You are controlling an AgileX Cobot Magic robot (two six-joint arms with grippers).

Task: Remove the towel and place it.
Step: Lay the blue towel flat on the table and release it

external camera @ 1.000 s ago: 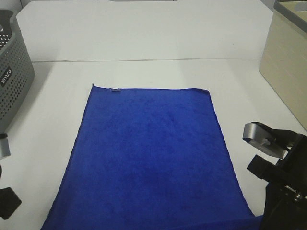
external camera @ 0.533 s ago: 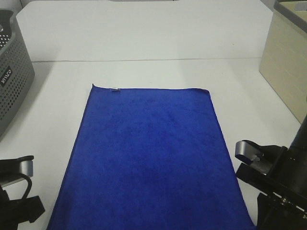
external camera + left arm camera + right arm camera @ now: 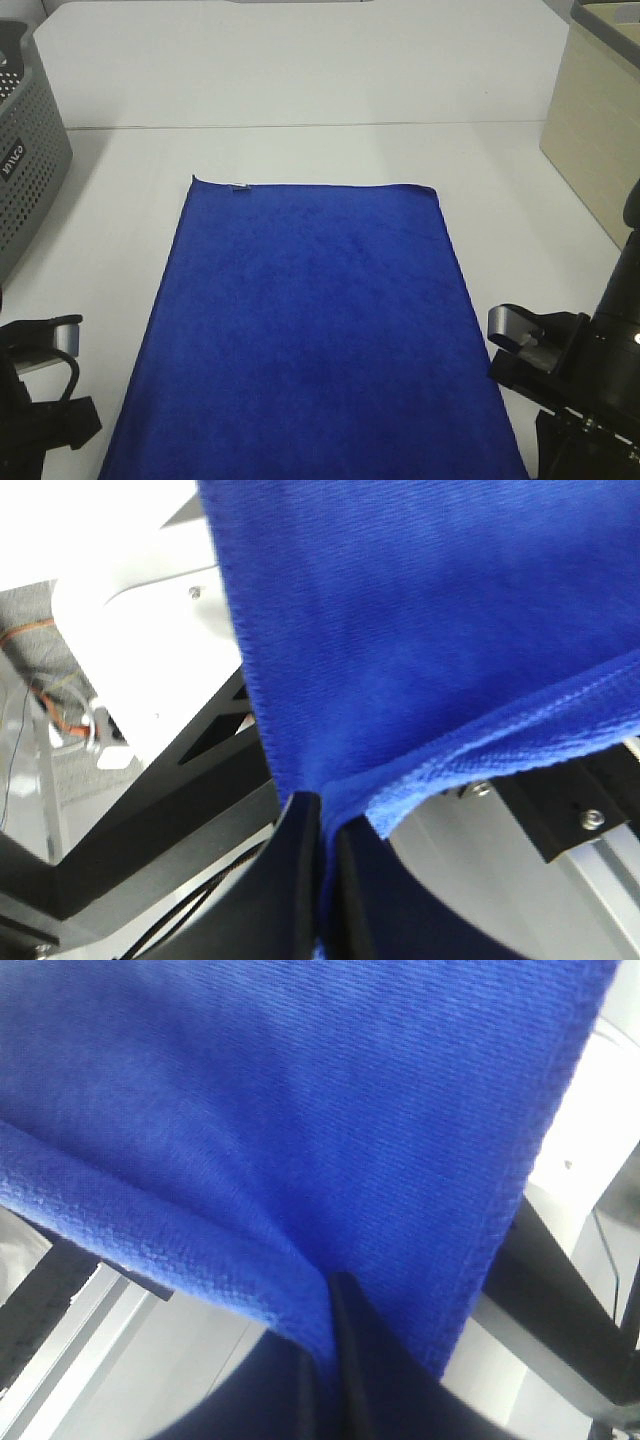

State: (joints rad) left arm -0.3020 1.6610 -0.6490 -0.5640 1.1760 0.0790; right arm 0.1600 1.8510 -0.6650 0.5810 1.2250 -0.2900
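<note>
The royal-blue towel (image 3: 315, 325) lies spread flat on the white table, its small tag (image 3: 239, 187) at the far left corner, its near edge hanging past the table front. My left gripper (image 3: 322, 825) is shut on the towel's near left corner (image 3: 400, 630). My right gripper (image 3: 330, 1310) is shut on the near right corner (image 3: 300, 1110). In the high view only the arms' bodies show, the left arm (image 3: 40, 400) and the right arm (image 3: 580, 390), both low at the front edge; the fingertips are hidden there.
A grey perforated basket (image 3: 25, 160) stands at the far left. A beige box (image 3: 600, 130) stands at the far right. The table's metal frame shows under the towel in the left wrist view (image 3: 150, 810).
Both arms have moved inward and lower at the front edge, the left arm coming into view. The towel's near edge has shifted slightly; the rest of it lies as before.
</note>
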